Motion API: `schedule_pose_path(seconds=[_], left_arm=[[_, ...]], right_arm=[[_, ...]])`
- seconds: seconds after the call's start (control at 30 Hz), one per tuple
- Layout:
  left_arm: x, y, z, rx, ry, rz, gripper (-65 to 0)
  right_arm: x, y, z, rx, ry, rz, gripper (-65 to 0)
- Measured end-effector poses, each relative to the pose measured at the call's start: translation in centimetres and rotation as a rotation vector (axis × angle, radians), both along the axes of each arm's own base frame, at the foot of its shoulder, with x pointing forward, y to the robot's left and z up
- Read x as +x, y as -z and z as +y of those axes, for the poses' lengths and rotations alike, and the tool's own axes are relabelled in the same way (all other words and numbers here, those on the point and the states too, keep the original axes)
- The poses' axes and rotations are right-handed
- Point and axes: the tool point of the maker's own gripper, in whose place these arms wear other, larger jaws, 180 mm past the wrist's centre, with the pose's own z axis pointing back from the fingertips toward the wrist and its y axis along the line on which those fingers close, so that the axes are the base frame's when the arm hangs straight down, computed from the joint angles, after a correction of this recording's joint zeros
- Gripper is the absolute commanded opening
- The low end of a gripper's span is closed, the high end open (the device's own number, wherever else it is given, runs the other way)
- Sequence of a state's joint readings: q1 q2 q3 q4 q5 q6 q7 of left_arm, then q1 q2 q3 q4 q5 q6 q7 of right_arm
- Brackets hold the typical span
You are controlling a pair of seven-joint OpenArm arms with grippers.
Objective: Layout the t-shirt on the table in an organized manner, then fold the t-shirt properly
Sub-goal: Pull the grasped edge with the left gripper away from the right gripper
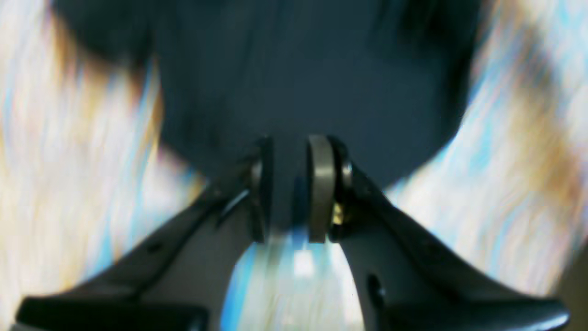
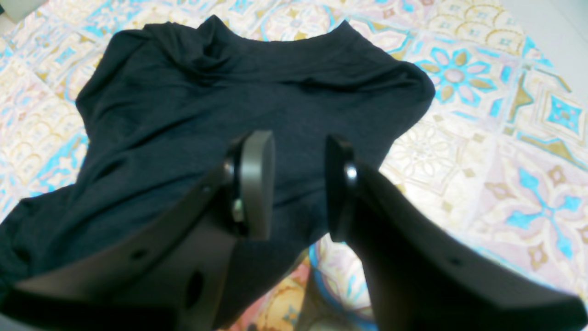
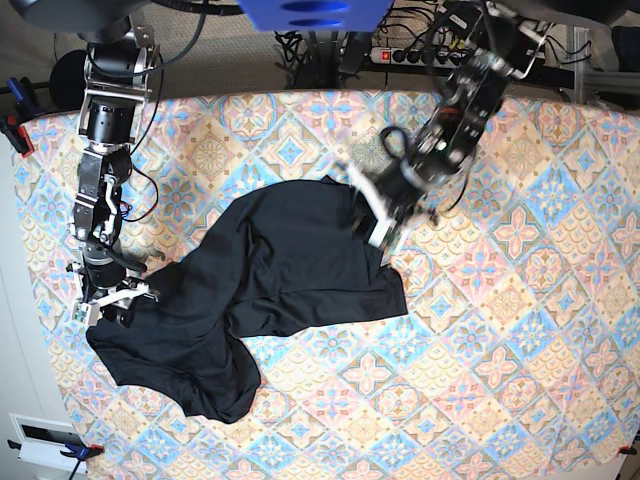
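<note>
The black t-shirt (image 3: 270, 270) lies crumpled and slanted across the patterned table (image 3: 500, 350), from the middle to the front left. My left gripper (image 3: 375, 225) is at the shirt's far right edge. In the blurred left wrist view it (image 1: 289, 184) is shut on a pinch of the t-shirt (image 1: 298, 69), which funnels down into the jaws over the table (image 1: 69, 161). My right gripper (image 3: 112, 303) is at the shirt's left end. In the right wrist view it (image 2: 298, 184) is open just above the shirt (image 2: 183, 101) near its edge, with the table (image 2: 505, 138) to the right.
Cables and a power strip (image 3: 420, 50) run behind the table's back edge. Clamps (image 3: 12, 130) grip the cloth at the left edge. A white box (image 3: 45, 435) sits off the front left corner.
</note>
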State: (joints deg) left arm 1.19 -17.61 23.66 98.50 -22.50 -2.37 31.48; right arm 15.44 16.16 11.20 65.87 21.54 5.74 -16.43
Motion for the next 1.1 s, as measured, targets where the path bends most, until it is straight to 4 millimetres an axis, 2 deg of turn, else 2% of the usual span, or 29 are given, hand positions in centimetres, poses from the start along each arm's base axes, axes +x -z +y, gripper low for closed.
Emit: schedule_pose_path(seconds=[0.03, 0.1, 0.27, 0.4, 0.5, 0.67, 0.87, 1.1], left_arm=[[1.5, -0.9, -0.9, -0.027, -0.011, -0.023, -52.4], [3.7, -0.9, -2.3, -0.043, -0.024, -0.001, -52.4], [6.6, 4.1, -3.7, 0.002, -0.056, 0.166, -52.4], [9.5, 6.1, -3.4, 0.023, -0.104, 0.201, -52.8], [9.4, 7.1, -2.8, 0.021, -0.118, 0.207, -52.8], [7.6, 8.8, 0.8, 0.055, -0.101, 0.171, -52.8], [5.2, 10.1, 4.7, 0.042, -0.091, 0.129, -52.8], [3.7, 10.4, 6.9, 0.033, -0.067, 0.115, -52.8]], right_arm=[[0.0, -0.1, 0.0, 0.000, -0.001, -0.001, -46.8], [0.1, -0.2, 0.0, 0.002, -0.001, -0.009, -46.8], [0.1, -0.2, 0.1, 0.002, -0.004, -0.010, -46.8], [-0.1, 0.0, 0.1, 0.000, -0.002, -0.001, -46.8], [-0.1, 0.1, 0.1, 0.000, -0.002, -0.002, -46.8], [-0.1, 0.0, 0.0, 0.000, 0.002, -0.003, -46.8], [0.0, -0.1, 0.1, 0.000, 0.000, -0.005, -46.7], [0.0, -0.1, 0.1, 0.000, 0.000, -0.007, -46.7]])
